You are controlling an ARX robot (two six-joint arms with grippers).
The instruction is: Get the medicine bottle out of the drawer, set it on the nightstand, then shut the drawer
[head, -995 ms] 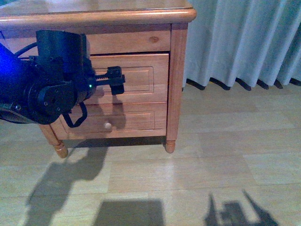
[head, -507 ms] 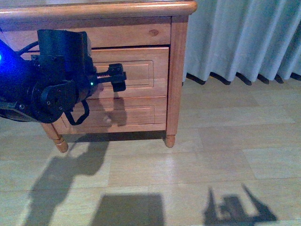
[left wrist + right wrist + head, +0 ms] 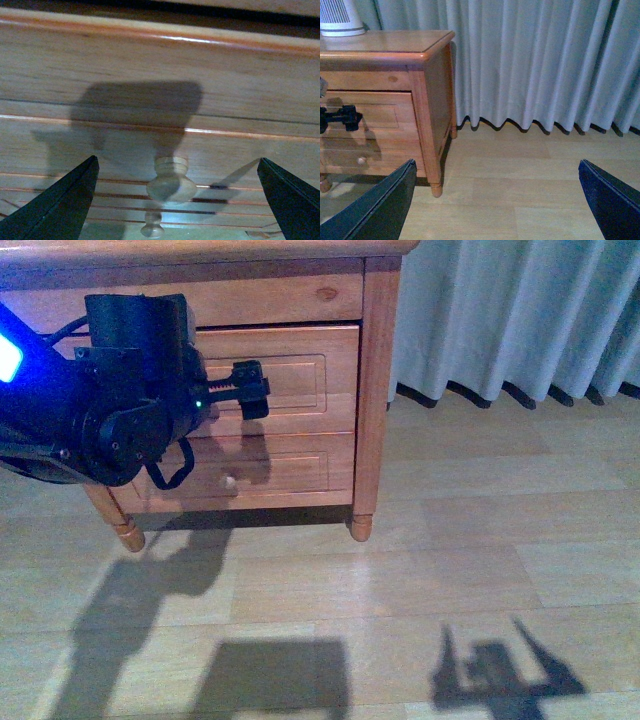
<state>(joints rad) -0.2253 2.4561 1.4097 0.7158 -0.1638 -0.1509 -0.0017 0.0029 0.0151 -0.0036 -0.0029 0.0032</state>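
Observation:
The nightstand (image 3: 376, 390) stands at the upper left of the front view, and its top (image 3: 385, 42) shows in the right wrist view. Its taller drawer (image 3: 296, 380) looks shut. My left gripper (image 3: 251, 390) is open right in front of that drawer. In the left wrist view the drawer's round knob (image 3: 171, 183) sits between the two spread fingers (image 3: 65, 205) of the left gripper (image 3: 175, 200), apart from both. My right gripper (image 3: 497, 210) is open over bare floor, holding nothing. The medicine bottle is out of view.
The shallower drawer (image 3: 280, 475) below has its own small knob (image 3: 230, 481). A white ribbed object (image 3: 337, 17) stands on the nightstand's top. Grey curtains (image 3: 520, 320) hang to the right behind it. Pale wooden floor (image 3: 450, 540) spreads in front.
The nightstand has slid higher in the front view. My left gripper stays level with the taller drawer's front, a little higher in the frame than before.

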